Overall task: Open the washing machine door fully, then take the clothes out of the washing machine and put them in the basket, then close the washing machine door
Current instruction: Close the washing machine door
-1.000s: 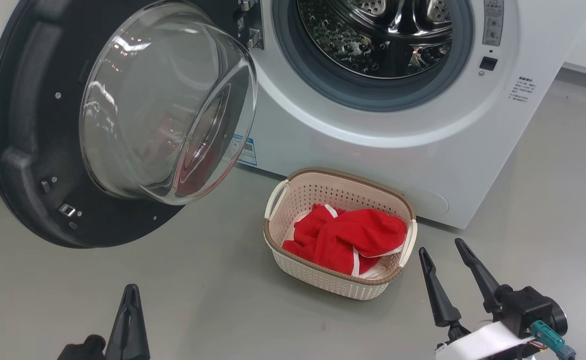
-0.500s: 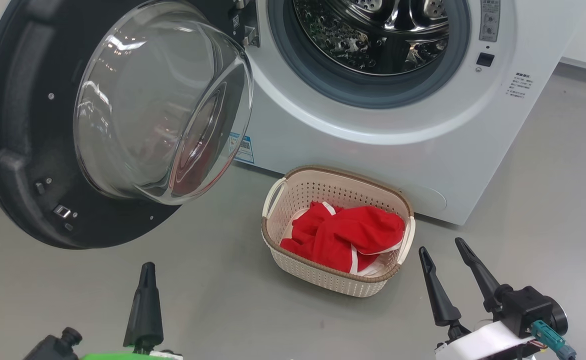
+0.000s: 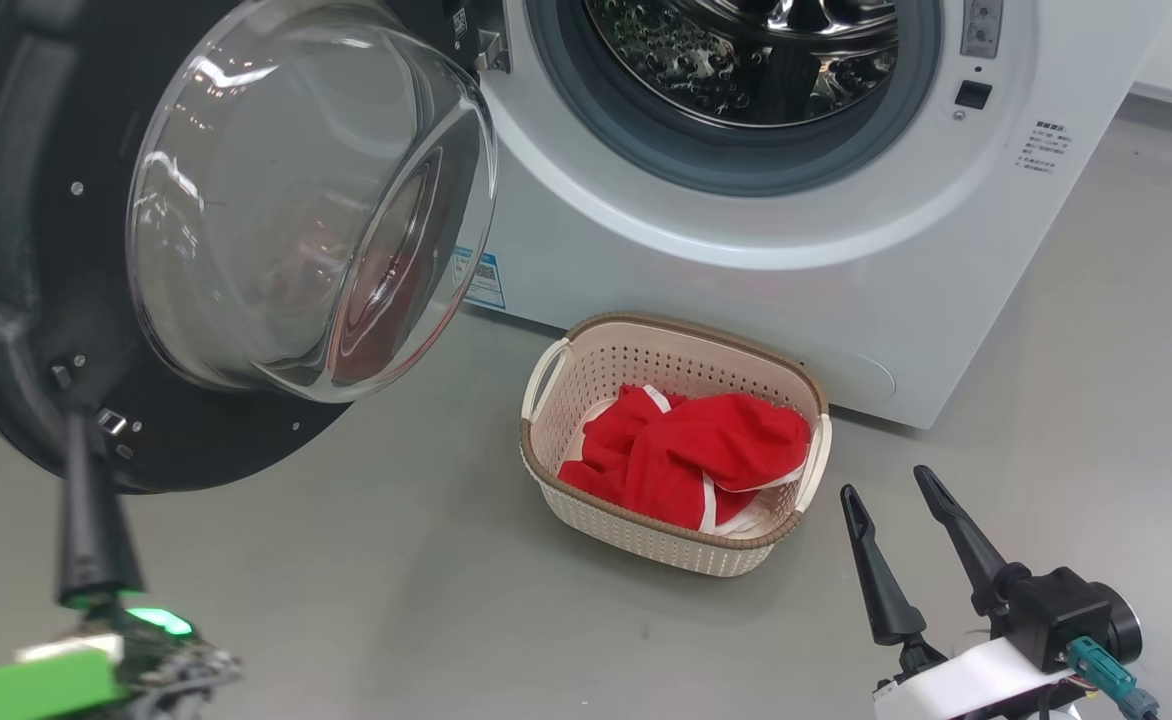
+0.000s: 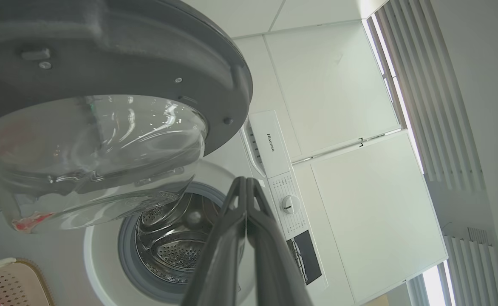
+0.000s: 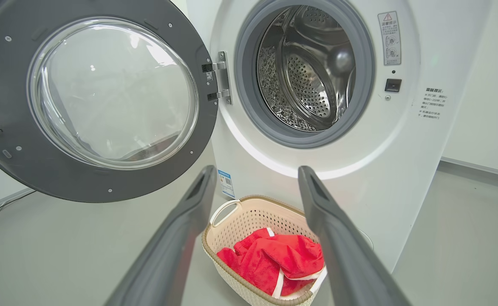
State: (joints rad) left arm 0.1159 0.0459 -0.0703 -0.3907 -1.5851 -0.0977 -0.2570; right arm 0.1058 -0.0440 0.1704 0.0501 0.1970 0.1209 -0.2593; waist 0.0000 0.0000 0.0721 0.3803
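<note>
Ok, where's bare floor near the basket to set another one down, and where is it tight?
Free: the grey floor between the washing machine door and the basket, running forward between the left gripper and the right gripper; also the floor right of the washing machine. Tight: the strip between basket and machine, and under the open door.

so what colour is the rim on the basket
Brown with a woven look, around the cream perforated basket; best in the head view.
</note>
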